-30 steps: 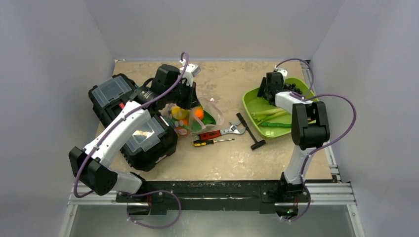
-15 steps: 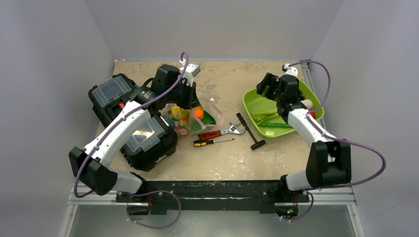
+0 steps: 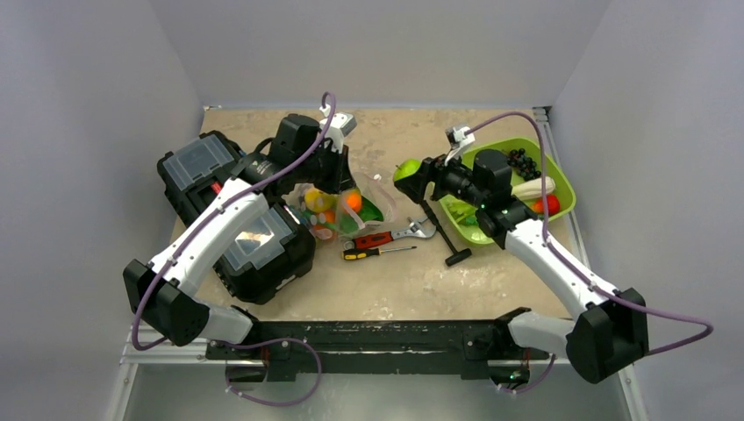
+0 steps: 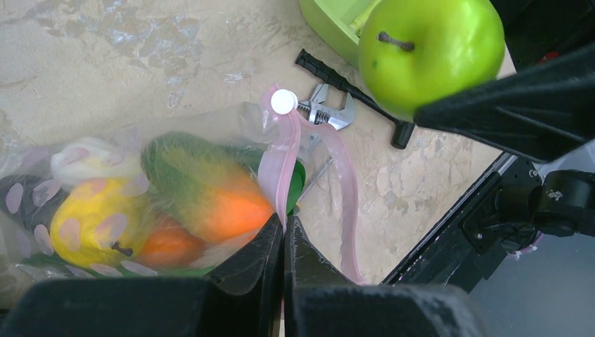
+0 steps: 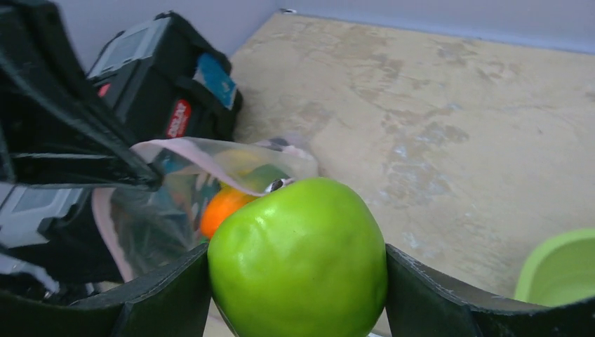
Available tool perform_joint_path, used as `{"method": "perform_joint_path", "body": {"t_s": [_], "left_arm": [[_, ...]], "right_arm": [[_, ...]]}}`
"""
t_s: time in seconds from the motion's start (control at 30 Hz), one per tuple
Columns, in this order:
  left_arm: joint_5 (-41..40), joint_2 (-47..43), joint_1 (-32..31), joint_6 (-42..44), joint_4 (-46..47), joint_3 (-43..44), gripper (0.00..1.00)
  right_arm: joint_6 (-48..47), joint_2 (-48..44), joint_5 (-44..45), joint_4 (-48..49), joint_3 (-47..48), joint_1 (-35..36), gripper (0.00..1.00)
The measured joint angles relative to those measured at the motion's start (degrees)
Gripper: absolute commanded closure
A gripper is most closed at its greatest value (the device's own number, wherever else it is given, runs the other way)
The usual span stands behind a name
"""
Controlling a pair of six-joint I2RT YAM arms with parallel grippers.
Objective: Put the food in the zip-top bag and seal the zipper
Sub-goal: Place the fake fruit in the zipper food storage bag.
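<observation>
The left gripper [image 4: 284, 242] is pinched shut on the pink zipper [image 4: 279, 158], holding up the mouth of the zip-top bag [image 4: 238, 125]. The right gripper [image 5: 298, 288] squeezes a green apple [image 5: 298, 253]. The mouth gapes just ahead of and below it, ready, I'd say, for the drop.

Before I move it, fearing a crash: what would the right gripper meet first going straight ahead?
Likely the open mouth of the bag, which the left gripper holds; the right gripper, shut on the apple, points at it. Depth is unclear.
</observation>
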Motion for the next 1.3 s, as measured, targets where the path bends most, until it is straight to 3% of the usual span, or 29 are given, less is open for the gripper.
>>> {"method": "perform_joint_path", "body": {"t_s": [0.2,0.5,0.57,0.7,0.77,0.93,1.3], "left_arm": [[0.0,0.1,0.0,0.0,0.0,0.0,1.0],[0.3,0.2,0.0,0.0,0.0,0.0,1.0],[0.4,0.2,0.0,0.0,0.0,0.0,1.0],[0.6,0.3,0.0,0.0,0.0,0.0,1.0],[0.6,0.4,0.0,0.0,0.0,0.0,1.0],[0.6,0.5,0.0,0.0,0.0,0.0,1.0],[0.6,0.5,0.0,0.0,0.0,0.0,1.0]], "right_arm": [[-2.3,1.7,-3.9,-1.0,1.6,6.5,0.87],[-0.7,15.1,-4.5,0.0,6.0,14.5,0.82],[1.4,18.4,-4.6,2.3,6.7,15.3,0.76],[4.8,23.2,-4.4,6.0,7.7,17.4,0.52],[6.0,24.2,-4.2,7.1,7.9,18.1,0.37],[7.2,23.7,-2.1,7.2,8.1,18.7,0.16],[6.0,12.0,9.2,-7.0,10.6,18.6,0.05]]}}
